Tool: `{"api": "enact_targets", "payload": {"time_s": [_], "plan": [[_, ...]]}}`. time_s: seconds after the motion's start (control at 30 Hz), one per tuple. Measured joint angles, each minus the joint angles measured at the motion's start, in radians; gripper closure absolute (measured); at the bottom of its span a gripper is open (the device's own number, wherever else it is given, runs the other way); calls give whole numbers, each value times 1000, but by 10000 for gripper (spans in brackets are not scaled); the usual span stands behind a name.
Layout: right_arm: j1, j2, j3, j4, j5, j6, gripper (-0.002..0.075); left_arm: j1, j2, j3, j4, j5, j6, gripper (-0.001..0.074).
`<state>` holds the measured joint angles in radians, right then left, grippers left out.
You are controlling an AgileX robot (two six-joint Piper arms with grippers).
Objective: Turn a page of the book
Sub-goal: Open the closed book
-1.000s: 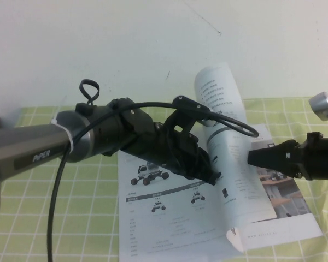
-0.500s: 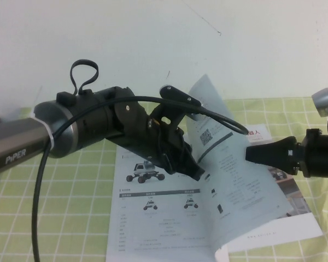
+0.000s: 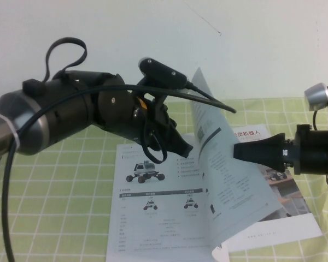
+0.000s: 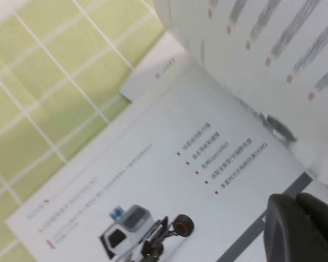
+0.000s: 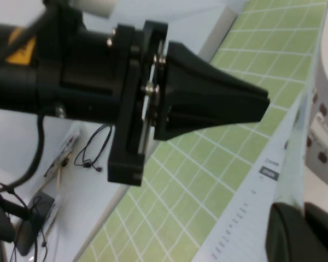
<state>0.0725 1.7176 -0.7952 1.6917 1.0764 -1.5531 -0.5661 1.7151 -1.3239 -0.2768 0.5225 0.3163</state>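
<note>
A raised page hides part of the book [image 3: 164,218]. Left claw [image 3: 187,148] closed beside it; right claw [image 3: 236,150] closed, gripping it.

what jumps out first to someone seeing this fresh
A half-turned page standing up from the open book on the green checked cloth. The left end effector, shut, hangs over the book's middle beside that page. The right end effector, also shut, points in from the right and grips the page's free edge.

The book [image 3: 169,213], a thin glossy white brochure, lies open, one page raised upright above a rover photo.
</note>
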Motion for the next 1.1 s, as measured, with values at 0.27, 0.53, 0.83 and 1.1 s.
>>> {"api": "enact_targets", "payload": {"time_s": [0.27, 0.53, 0.83, 1.1], "plan": [[138, 0, -72, -7, -109, 0, 724, 0, -160, 0, 207, 2, -170, 738], [243, 55, -104, 4, -206, -19, 713, 0, -318, 0, 296, 55, -238, 738], [319, 237, -185, 5, -87, -26, 378, 0, -338, 33, 299, 96, -255, 738], [328, 300, -233, 6, 56, -26, 297, 0, -338, 161, 299, -28, -298, 738]]}}
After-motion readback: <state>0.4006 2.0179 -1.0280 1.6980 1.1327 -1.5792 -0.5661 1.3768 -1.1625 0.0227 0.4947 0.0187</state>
